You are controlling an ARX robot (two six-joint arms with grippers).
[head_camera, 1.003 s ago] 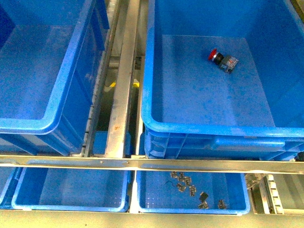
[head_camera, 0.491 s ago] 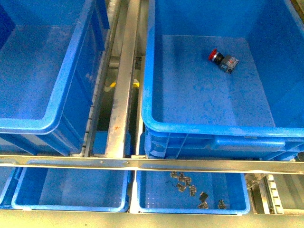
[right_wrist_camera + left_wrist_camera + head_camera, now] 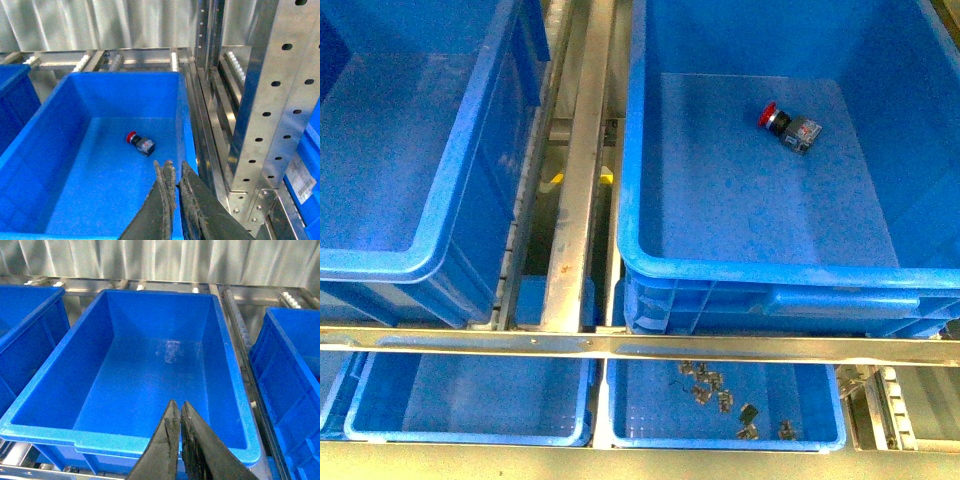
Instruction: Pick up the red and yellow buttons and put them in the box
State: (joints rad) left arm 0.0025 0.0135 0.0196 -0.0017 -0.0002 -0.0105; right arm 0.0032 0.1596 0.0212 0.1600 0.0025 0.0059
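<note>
**A:** Grippers?
**B:** Your right gripper (image 3: 175, 165) and left gripper (image 3: 178, 405) are both pinched closed, holding nothing.
**A:** Red button (image 3: 788, 126)?
**B:** On its side on the floor of the right-hand box (image 3: 632, 150). It looks light and rigid (slick cap, probably), so pinch the squarer body.

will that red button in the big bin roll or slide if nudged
Lying on its side, the red button may pivot on its round cap; its blocky body probably stops real rolling. The box floor looks smooth, so it could slide.
</note>
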